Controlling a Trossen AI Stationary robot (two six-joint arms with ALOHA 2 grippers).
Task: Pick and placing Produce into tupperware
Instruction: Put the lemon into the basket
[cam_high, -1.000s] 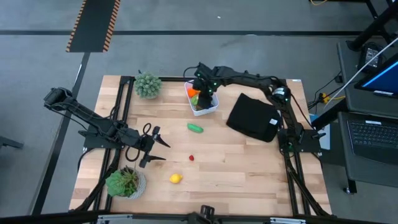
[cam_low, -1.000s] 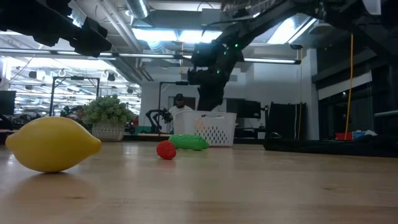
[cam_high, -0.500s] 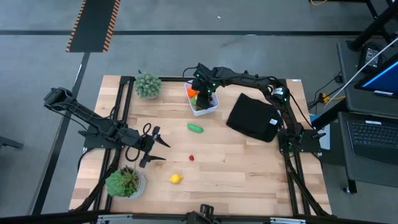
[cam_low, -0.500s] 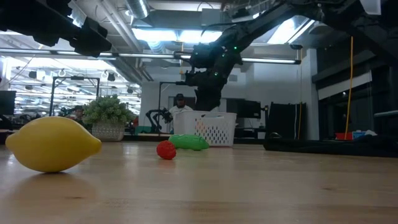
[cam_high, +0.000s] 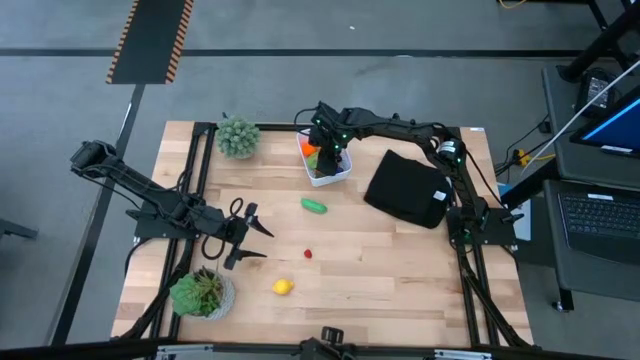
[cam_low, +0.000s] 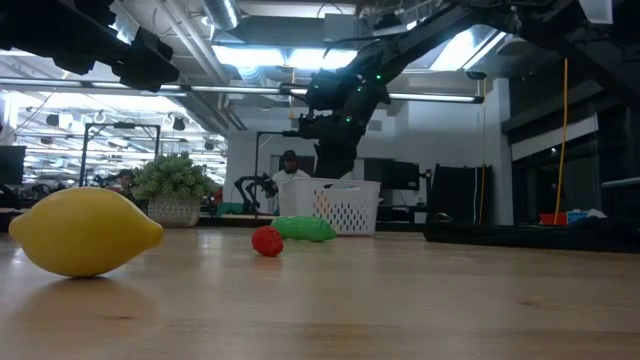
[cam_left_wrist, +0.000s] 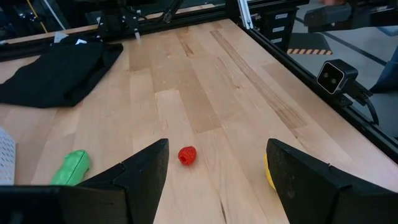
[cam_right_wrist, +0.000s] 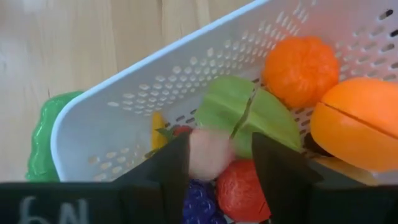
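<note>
The white tupperware (cam_high: 327, 163) stands at the far middle of the table and holds several produce pieces: an orange (cam_right_wrist: 301, 62), an orange half (cam_right_wrist: 360, 124), a green piece (cam_right_wrist: 249, 115) and a red berry (cam_right_wrist: 242, 186). My right gripper (cam_right_wrist: 221, 162) hangs open over it, pointing steeply down, with a pale pink piece (cam_right_wrist: 208, 152) between its fingers. A green vegetable (cam_high: 314, 206), a small red fruit (cam_high: 308, 254) and a yellow lemon (cam_high: 283, 287) lie on the table. My left gripper (cam_high: 245, 232) waits open at the left, above the table. My right gripper has the pale pink piece (cam_right_wrist: 205, 155) between its fingers, close against one finger (cam_right_wrist: 168, 174), with a gap to the other. I cannot tell whether that finger touches it. The piece sits low inside the tupperware among the other produce.
A black folded cloth (cam_high: 405, 190) lies right of the tupperware. One potted plant (cam_high: 238, 137) stands at the far left, another (cam_high: 203, 293) at the near left. Bare wood stretches across the near right of the table (cam_high: 400, 280).
My right gripper has opened wider above the tupperware while keeping its place.
</note>
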